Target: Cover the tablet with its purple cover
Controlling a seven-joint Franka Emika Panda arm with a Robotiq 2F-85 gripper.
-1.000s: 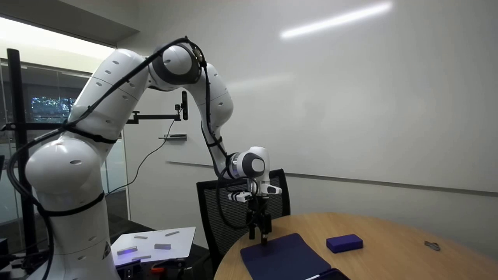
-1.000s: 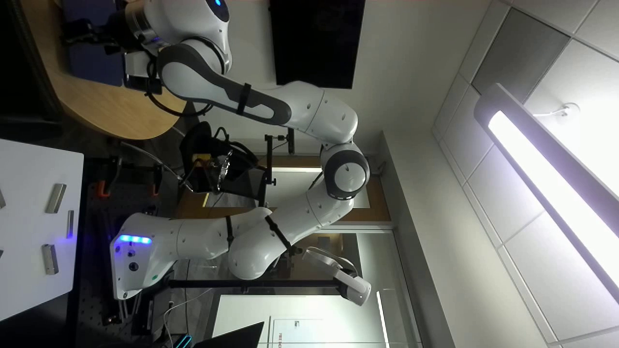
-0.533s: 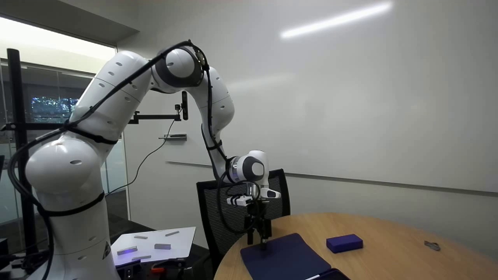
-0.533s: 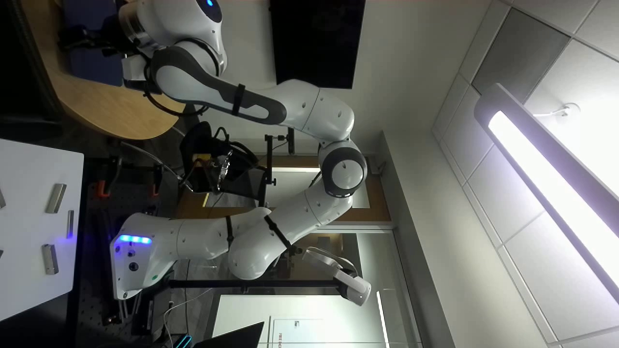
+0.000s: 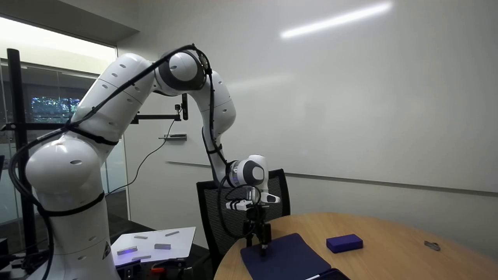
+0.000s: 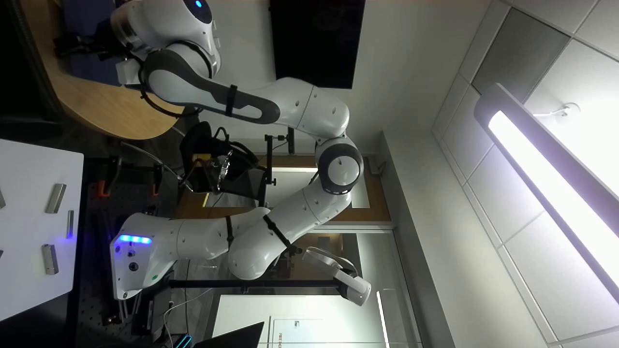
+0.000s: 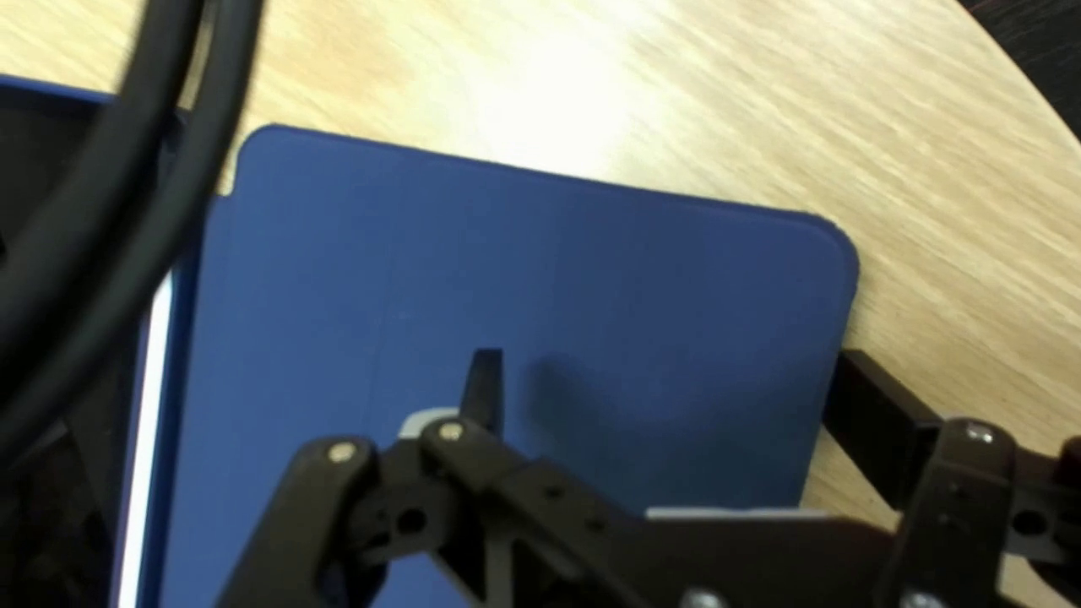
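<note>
The purple cover (image 5: 290, 256) lies flat on the round table, a thin dark blue panel. It also shows in the wrist view (image 7: 507, 253) and in an exterior view (image 6: 92, 67), partly behind the gripper. The tablet (image 7: 42, 152), dark with a blue rim, adjoins the cover at the left of the wrist view. Only its corner (image 5: 332, 275) shows in an exterior view. My gripper (image 7: 669, 363) is open and empty, pointing down. One finger is over the cover, the other at its outer edge. The gripper (image 5: 256, 249) is low; whether a fingertip touches is unclear.
A chunky blue-purple block (image 5: 344, 243) sits on the wooden table (image 5: 389, 256), with a small grey object (image 5: 432, 245) farther off. A mesh chair (image 5: 229, 210) stands behind the gripper. A white board (image 5: 128, 237) with several metal pieces is beside the robot base.
The arm has lowered, bringing the open gripper down toward the cover and slightly left in an exterior view. The cover, tablet and block have not moved.
</note>
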